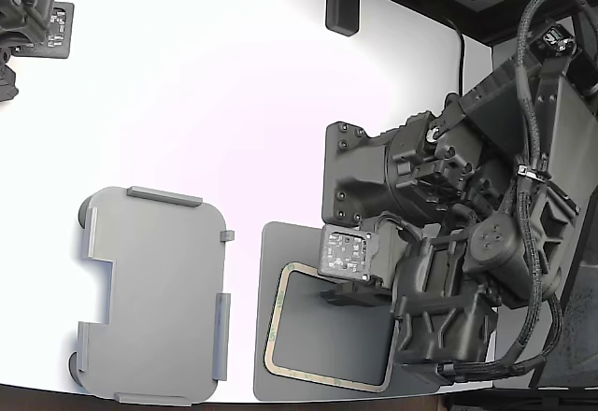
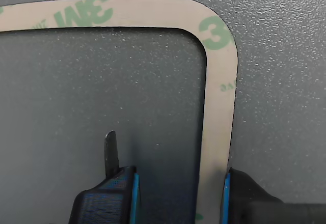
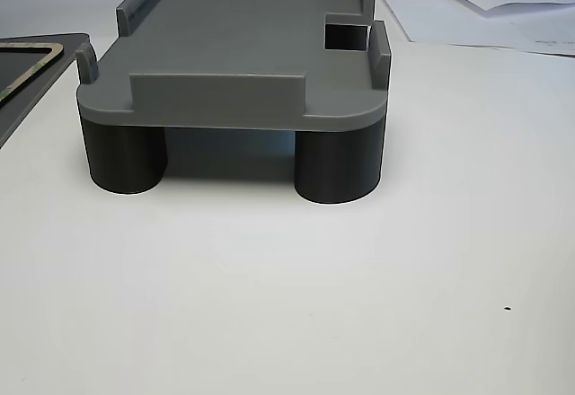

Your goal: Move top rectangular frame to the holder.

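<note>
The top rectangular frame (image 2: 220,107) lies flat on a dark grey mat (image 1: 280,374) at the near edge of the white surface (image 1: 234,112), towards the exterior view's right. It looks like a thin adhesive-backed liner, beige with faint green print, hollow in the middle. I would judge it very light and floppy, easy to crease or buckle, and likely to cling to the mat or to whatever lies beneath it, so it probably wants peeling from an edge rather than a straight lift.

The claw (image 2: 178,193) stands spread, 1 blue-edged finger (image 2: 130,193) inside the hollow and the other just outside, straddling 1 long side of the frame. Whether the tips touch the mat I cannot tell. That straight side, a little away from the rounded corner, seems the sensible place to pinch.

The holder (image 1: 154,294) sits apart on the exterior view's left, near the same edge, a grey tray on round feet (image 3: 337,166) with raised tabs and a side notch; nothing lies in it.

Elsewhere, dark fixtures stand along the far edge, and loose papers (image 3: 485,0) lie beyond the holder in the other view.
</note>
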